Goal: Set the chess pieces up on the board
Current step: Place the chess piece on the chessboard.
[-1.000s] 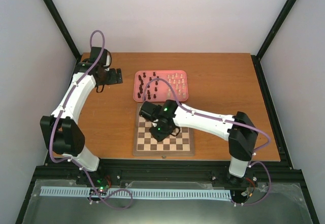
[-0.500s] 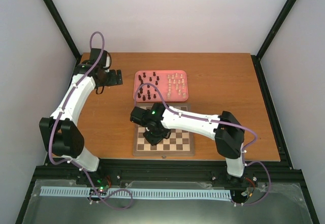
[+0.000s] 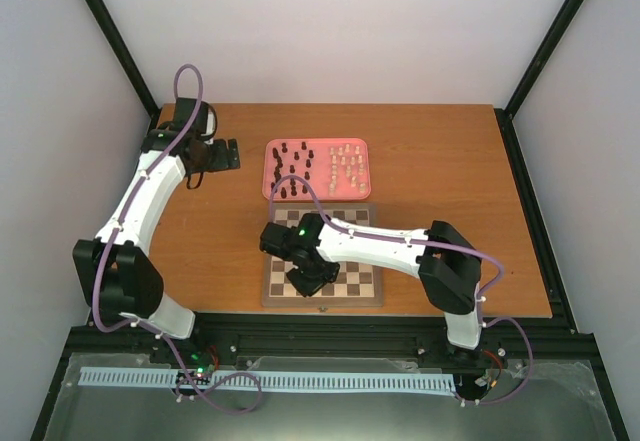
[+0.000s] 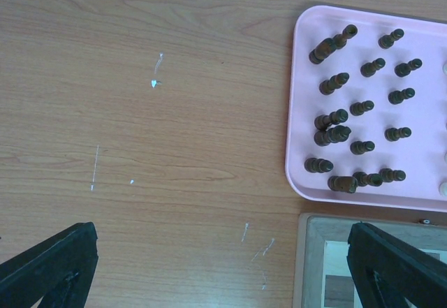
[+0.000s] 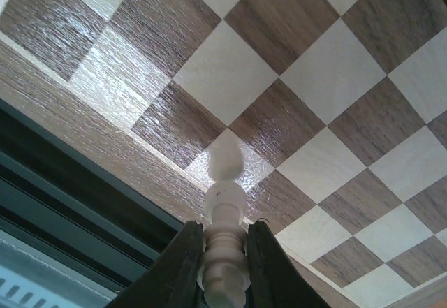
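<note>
My right gripper (image 5: 223, 266) is shut on a cream-white chess piece (image 5: 225, 200) with a rounded tip, and holds it above the board (image 5: 307, 77) close to the board's near-left edge. In the top view this gripper (image 3: 305, 279) hangs over the near-left squares of the board (image 3: 325, 302). No pieces show on the board. My left gripper (image 4: 223, 273) is open and empty above bare table, left of the pink tray (image 4: 299, 112). Several dark brown pieces (image 4: 349, 112) stand in the tray. In the top view the left gripper (image 3: 232, 153) is at the far left.
The pink tray (image 3: 268, 176) lies just behind the board, with dark pieces (image 3: 290, 168) on its left half and cream pieces (image 3: 347, 164) on its right half. A black frame rail (image 5: 56, 203) runs along the table's near edge, right beside the board's border (image 5: 84, 112).
My right gripper has moved with the cream piece from the middle of the board to its near-left part. The left arm has barely moved.
</note>
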`<action>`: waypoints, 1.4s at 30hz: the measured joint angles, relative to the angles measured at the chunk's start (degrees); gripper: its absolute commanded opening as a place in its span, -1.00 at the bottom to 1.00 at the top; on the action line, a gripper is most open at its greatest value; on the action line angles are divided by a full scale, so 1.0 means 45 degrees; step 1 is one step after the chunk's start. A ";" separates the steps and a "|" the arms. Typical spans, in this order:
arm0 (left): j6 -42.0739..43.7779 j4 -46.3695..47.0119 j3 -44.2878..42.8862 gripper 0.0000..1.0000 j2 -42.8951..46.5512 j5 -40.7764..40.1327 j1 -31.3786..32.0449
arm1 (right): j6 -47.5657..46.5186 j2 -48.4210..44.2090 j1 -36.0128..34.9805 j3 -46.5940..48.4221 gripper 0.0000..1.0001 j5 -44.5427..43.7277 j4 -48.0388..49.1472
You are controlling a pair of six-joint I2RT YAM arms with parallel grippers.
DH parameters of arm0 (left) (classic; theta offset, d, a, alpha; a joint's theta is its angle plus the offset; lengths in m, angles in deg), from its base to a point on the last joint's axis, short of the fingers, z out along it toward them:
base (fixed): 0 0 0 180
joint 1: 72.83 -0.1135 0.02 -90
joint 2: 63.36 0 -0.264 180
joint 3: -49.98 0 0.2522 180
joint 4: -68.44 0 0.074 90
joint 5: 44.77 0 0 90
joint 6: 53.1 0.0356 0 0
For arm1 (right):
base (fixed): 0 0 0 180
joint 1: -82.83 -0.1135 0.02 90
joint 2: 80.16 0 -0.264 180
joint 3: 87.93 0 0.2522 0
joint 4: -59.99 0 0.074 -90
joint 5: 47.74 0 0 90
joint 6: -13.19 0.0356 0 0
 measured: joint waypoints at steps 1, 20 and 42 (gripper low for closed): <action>0.0000 0.0000 0.0029 0.99 0.0015 -0.0005 0.0000 | 0.0024 -0.0024 0.0000 -0.0131 -0.89 0.0010 0.0063; -0.0005 0.0019 0.0316 0.99 0.0146 -0.0053 0.0000 | 0.0087 -0.0442 -0.0005 -0.0869 -0.89 -0.0146 0.1146; 0.0000 0.0024 0.0442 1.00 0.0151 -0.0287 0.0000 | 0.0078 -0.0442 -0.0005 -0.0952 -0.83 -0.0199 0.1214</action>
